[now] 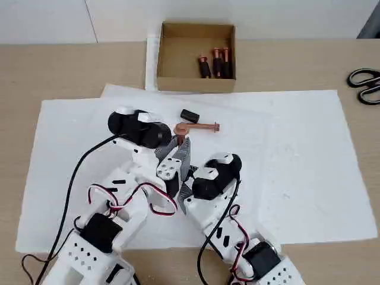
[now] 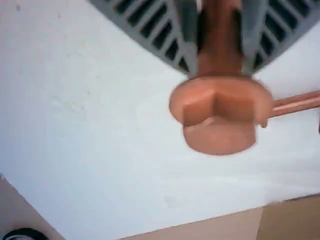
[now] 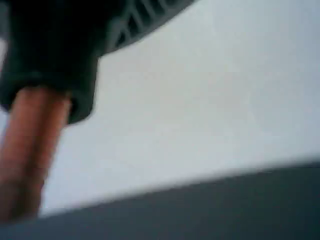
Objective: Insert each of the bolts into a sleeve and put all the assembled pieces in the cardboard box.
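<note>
High view: fixed overhead, set back behind the two arm bases, looking down and forward across the tan wooden table (image 1: 35,65) toward the open brown cardboard box (image 1: 196,85) at the far side; well off, whole work area in frame. Left wrist view: rides on that arm, faces out along the left gripper (image 2: 219,65), very near the copper-coloured hex-headed bolt (image 2: 217,112) clamped in it. Right wrist view: nearer still, hard up against a black cylindrical sleeve (image 3: 50,50). Shared ground: the white foam sheet (image 1: 285,166) lies behind everything in all three views; the same bolt head shows from above, mid-sheet; the left wrist view also catches a strip of table.
</note>
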